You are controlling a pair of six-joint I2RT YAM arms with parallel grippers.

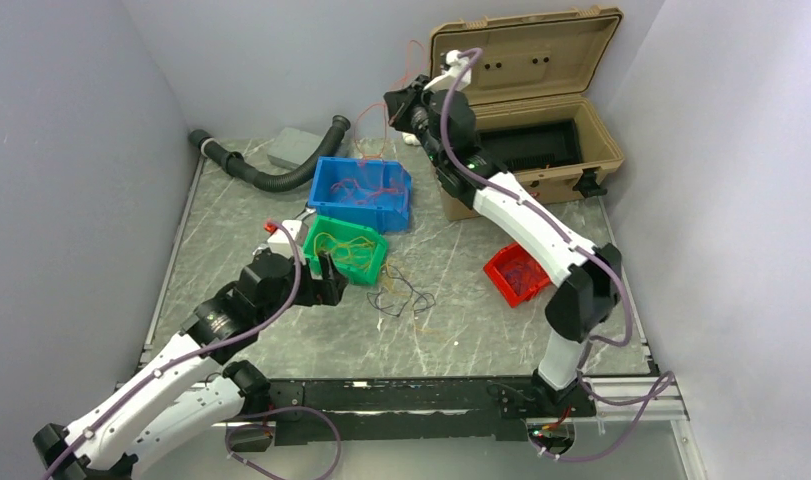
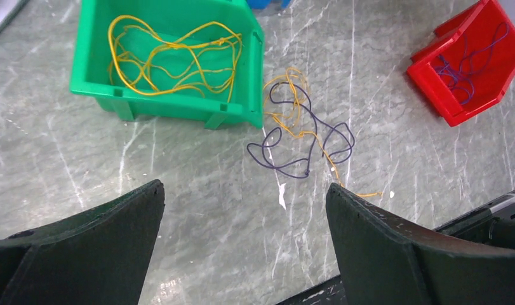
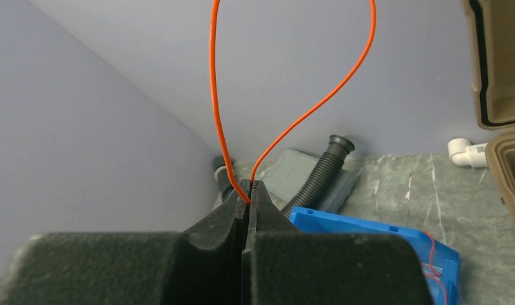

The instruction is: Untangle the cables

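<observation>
right arm (image 1: 521,215) raised far, right fingers (image 3: 248,197) pinching a thin orange cable (image 3: 214,95); left fingers (image 2: 131,213) spread low (over table (image 2: 64,165)) near green plastic bin (image 2: 172,107) and tangled cables (image 2: 303,175).

Table (image 2: 197,210) was smooth, glossy veined stone-look, green bin (image 2: 166,105) was shiny plastic, hose (image 1: 281,183) was ribbed matt black, cables (image 2: 303,130) smooth-coated.

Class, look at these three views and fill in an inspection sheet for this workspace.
Surface: grey marbled tabletop.
Job's things: yellow wires in green bin; red wires in blue bin; purple wires in red bin; orange-and-purple tangle on table; orange wire held aloft.
Clutter: black corrugated hose, grey block, open tan case.
Grippers: left gripper, jaws wide apart, empty; right gripper shut on orange wire.
Cables: purple arm cables along both arms.
Surroundings: plain pale walls.
</observation>
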